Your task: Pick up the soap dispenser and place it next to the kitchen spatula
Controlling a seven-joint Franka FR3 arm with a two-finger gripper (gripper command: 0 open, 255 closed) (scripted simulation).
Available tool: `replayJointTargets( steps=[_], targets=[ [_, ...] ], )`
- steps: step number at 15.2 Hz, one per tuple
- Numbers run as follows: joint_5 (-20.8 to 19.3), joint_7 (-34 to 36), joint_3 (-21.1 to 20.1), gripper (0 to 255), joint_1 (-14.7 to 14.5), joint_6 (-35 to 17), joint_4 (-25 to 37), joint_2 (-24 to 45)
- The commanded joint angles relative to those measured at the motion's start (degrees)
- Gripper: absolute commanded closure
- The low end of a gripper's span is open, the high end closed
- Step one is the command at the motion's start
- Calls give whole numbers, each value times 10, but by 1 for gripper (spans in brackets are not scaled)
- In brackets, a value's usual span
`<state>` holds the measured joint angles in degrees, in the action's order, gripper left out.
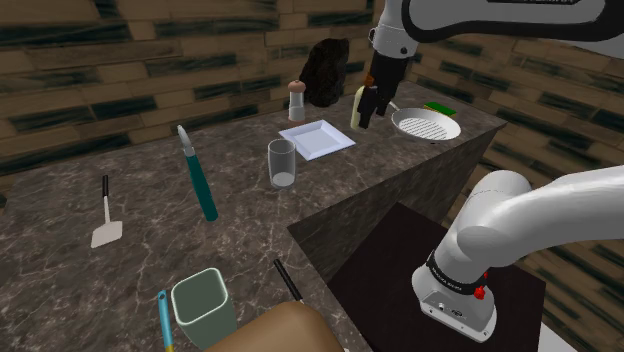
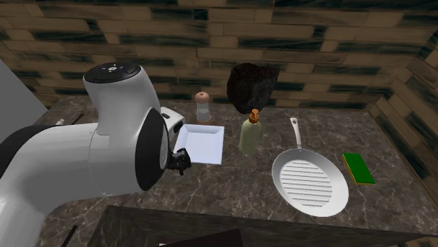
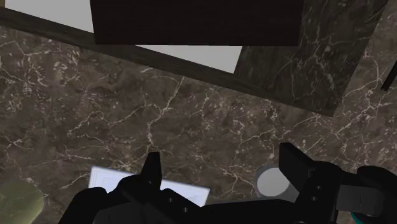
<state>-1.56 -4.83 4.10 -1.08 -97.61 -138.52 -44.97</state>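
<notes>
My gripper (image 3: 219, 153) hangs wide open and empty, the dispenser (image 2: 250, 137) just beside it; I judge this the reach, needing centring next.

On the dark marble counter (image 1: 150, 270), the pale bottle-shaped soap dispenser (image 2: 251, 135) stands between the white square plate (image 2: 200, 144) and the round ribbed pan (image 2: 310, 184). The white-bladed kitchen spatula (image 1: 106, 218) lies well apart at the shoulder view's left, with a long teal-handled tool (image 1: 201, 182) and a clear glass (image 1: 282, 164) in between.
</notes>
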Motion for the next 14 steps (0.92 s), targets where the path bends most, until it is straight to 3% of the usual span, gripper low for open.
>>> replayJointTargets(
  steps=[1,8,14],
  targets=[
    [0,0,0,0,0,0,0,0],
    [-30,-74,74,0,21,-16,91,115],
    [-32,-140,134,0,30,-18,193,225]
  ],
)
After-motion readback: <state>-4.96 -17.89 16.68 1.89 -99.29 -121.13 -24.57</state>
